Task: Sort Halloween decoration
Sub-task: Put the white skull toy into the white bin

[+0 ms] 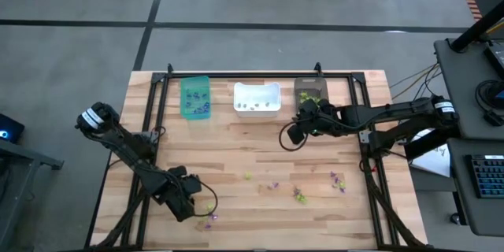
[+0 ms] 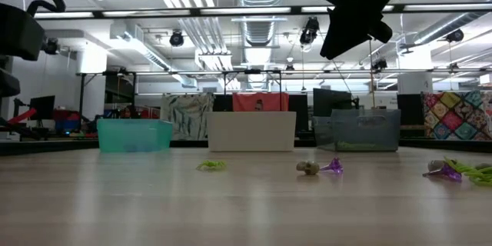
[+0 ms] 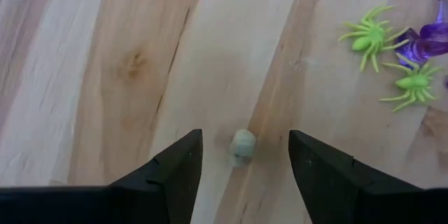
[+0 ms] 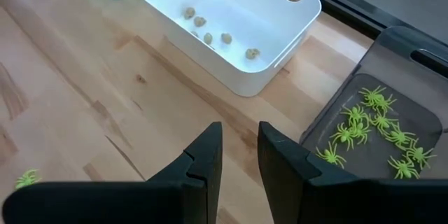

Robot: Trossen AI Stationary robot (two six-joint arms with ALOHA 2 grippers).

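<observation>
**A:** Three bins along the far edge tell you the scheme: teal bin (image 1: pixel 195 97) has purple bits, white bin (image 4: pixel 231 28) the pale skulls, dark bin (image 4: pixel 392 112) the lime spiders. Colour per bin, basically.

**B:** So why's your right gripper (image 4: pixel 234 157) parked by the dark bin?

**A:** Looks like it's waiting there, near the dark and white bins. Fingers a little apart, nothing between them.

**B:** And the left gripper (image 3: pixel 245 155)?

**A:** Down near the front-left corner, fingers spread and empty, straddling a pale skull (image 3: pixel 243 147) on the wood. I'd guess you're lined up to pinch it for the white bin. Green spiders (image 3: pixel 369 36) and a purple piece (image 3: pixel 430 38) lie just beside; more Halloween decoration (image 1: pixel 298 195) is scattered mid-table.
</observation>
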